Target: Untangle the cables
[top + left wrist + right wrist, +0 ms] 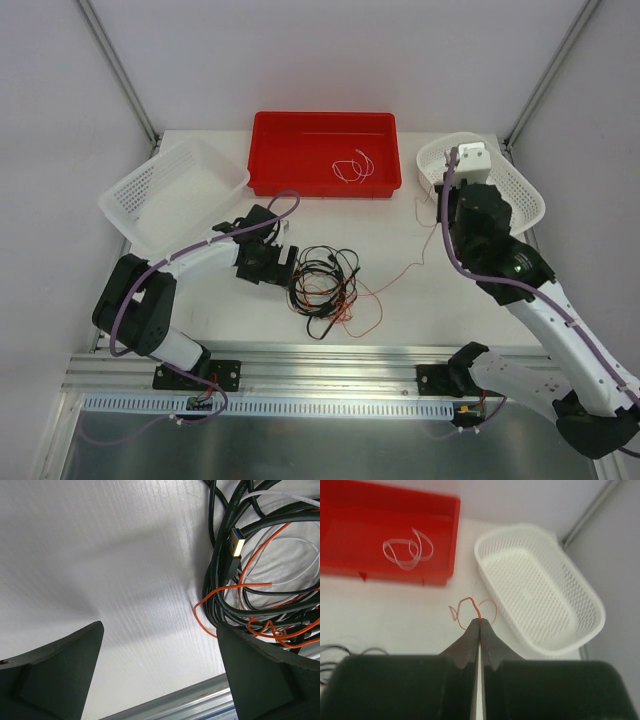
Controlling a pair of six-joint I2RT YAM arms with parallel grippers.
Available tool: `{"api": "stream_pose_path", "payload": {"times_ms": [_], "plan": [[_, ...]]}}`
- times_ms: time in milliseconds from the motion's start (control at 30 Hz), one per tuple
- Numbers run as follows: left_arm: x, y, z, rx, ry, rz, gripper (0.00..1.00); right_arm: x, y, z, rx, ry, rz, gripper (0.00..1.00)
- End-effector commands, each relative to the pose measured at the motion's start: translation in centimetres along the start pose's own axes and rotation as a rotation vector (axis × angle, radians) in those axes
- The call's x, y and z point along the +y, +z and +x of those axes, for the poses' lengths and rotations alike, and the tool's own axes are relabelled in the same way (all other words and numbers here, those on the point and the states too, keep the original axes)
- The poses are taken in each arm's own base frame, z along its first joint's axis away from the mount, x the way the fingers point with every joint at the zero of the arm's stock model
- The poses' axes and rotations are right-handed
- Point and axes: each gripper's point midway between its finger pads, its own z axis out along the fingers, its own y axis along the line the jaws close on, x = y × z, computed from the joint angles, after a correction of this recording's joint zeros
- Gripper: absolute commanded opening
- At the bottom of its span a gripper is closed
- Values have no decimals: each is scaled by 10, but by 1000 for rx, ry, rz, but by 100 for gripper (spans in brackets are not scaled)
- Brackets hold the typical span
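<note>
- The cables [325, 290] lie in a loose knot on the matte white table [420, 310], in front of the red bin [325, 125]. Glossy black cords, hair-thin red-orange wires and white strands loop through one another.
- One black cord ends in a flat USB plug [236, 542] with a gold-coloured shell, resting on the coils.
- The left gripper [160, 680] stands wide and holds nothing. Its blunt dark fingers [65, 675] straddle bare table at the tangle's edge.
- The right gripper [479, 630] is pinched closed on a red-orange wire [470, 607], which curls in small loops just past the tips, beside a white perforated basket [592, 605].
- A white cable [407, 547] lies in flat loops inside the rigid plastic bin.
- A second perforated basket [170, 195] sits left of the bin.
</note>
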Motion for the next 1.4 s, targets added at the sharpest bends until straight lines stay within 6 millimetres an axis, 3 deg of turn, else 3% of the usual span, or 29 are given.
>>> {"api": "stream_pose_path", "payload": {"times_ms": [0, 33, 100, 133, 200, 233, 333, 367, 500, 667, 900, 1033, 1167, 1367], "plan": [[1, -14, -12, -50, 5, -15, 98, 9, -6, 63, 175, 188, -41, 1], [1, -14, -13, -52, 3, -16, 98, 11, -3, 100, 261, 165, -24, 1], [1, -15, -13, -53, 3, -14, 98, 17, -2, 132, 348, 200, -17, 1], [1, -15, -13, -53, 5, -13, 98, 16, -2, 163, 433, 181, 7, 1], [1, -15, -12, -51, 5, -12, 98, 18, -7, 193, 533, 195, 28, 4], [0, -15, -12, -50, 5, -11, 98, 15, -9, 206, 581, 195, 54, 9], [0, -15, -13, -53, 5, -8, 98, 14, -18, 235, 712, 159, 94, 46], [0, -16, -13, -56, 6, -7, 98, 16, -20, 240, 733, 153, 82, 56], [-1, -18, -14, -65, 7, -6, 98, 60, -30, 234, 716, 156, -168, 66], [-2, -26, -16, -94, 11, -2, 98, 106, -44, 226, 690, 148, -359, 68], [-15, -63, -22, -255, 6, 32, 99, 148, -45, 252, 782, 147, -461, 68], [-54, -70, -20, -313, 86, 59, 99, 147, -44, 280, 885, 80, -416, 66], [-70, -52, -17, -273, 86, 36, 99, 139, -42, 300, 940, 16, -368, 64], [-84, -23, -22, -229, 93, -6, 99, 156, -43, 304, 938, -36, -506, 64]]}}
